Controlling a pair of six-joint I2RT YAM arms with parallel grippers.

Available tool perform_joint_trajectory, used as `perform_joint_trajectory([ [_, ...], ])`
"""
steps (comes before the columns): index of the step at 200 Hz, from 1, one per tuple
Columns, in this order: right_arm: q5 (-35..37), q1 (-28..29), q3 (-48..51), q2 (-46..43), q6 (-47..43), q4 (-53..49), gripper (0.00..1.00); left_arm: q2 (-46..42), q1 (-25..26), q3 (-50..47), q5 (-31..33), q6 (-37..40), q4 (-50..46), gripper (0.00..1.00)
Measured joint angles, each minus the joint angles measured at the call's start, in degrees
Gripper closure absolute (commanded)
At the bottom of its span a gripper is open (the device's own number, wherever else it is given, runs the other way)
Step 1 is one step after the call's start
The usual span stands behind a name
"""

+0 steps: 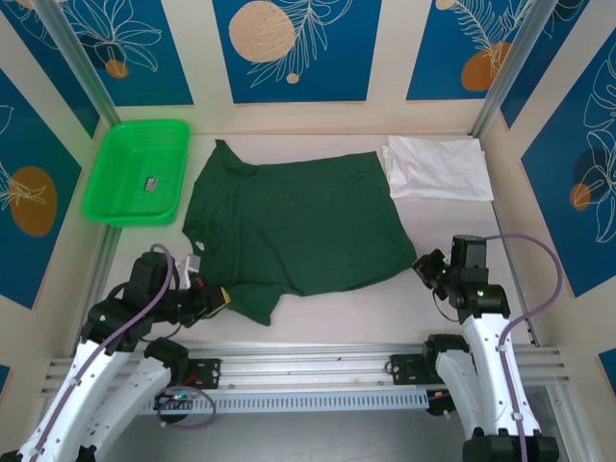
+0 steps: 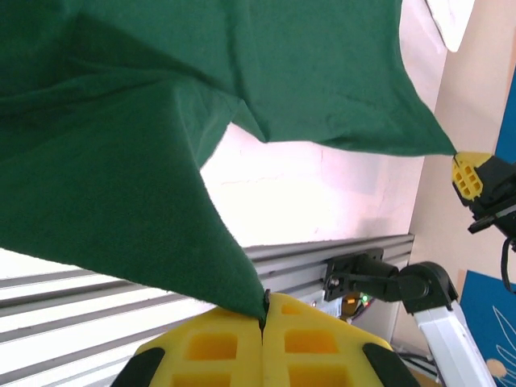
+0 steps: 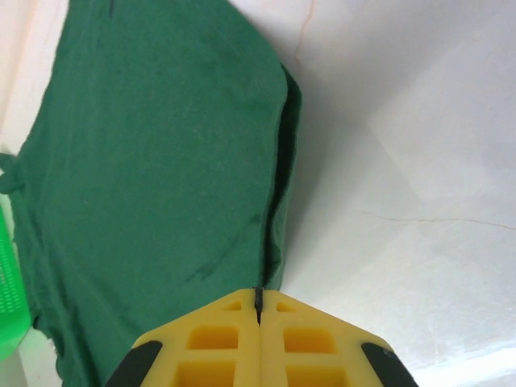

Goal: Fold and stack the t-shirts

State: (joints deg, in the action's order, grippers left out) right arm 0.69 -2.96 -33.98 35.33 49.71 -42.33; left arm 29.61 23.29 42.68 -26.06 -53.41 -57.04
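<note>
Dark green cloth t-shirt (image 1: pixel 298 226) lies spread just right of a bright green plastic mesh basket (image 1: pixel 130 154), with a white cloth t-shirt (image 1: pixel 438 168) farther right; left gripper (image 2: pixel 264 313) and right gripper (image 3: pixel 259 300) each pinch a near corner, so the first fold seems in hand and probably calls for an even lift-over.

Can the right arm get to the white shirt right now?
Probably not yet. The right gripper is shut on a corner of the green shirt. The white shirt lies farther back on that side, with bare table between, so after letting go the way looks free.
</note>
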Motion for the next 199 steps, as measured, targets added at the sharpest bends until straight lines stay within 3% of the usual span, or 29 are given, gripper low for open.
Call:
perform_joint_trajectory([
  [49, -0.48, 0.0, 0.0, -6.25, -0.02, -1.01, 1.0, 0.35, 0.0, 6.38, -1.57, 4.52, -4.07, 1.0],
  [88, 0.15, -0.07, 2.97, -10.16, 0.26, 0.2, 1.0, -4.15, 0.0, 7.87, 0.42, 5.6, -7.34, 1.0],
  [153, 4.26, -1.86, 4.96, -6.14, 1.25, -0.66, 1.0, -7.91, 0.04, 10.29, 10.29, 5.6, -16.0, 1.0],
  [199, 4.94, -3.17, 4.96, -2.67, 1.27, -0.59, 1.0, -7.04, 0.11, 5.09, 6.38, 6.03, -15.91, 1.0],
])
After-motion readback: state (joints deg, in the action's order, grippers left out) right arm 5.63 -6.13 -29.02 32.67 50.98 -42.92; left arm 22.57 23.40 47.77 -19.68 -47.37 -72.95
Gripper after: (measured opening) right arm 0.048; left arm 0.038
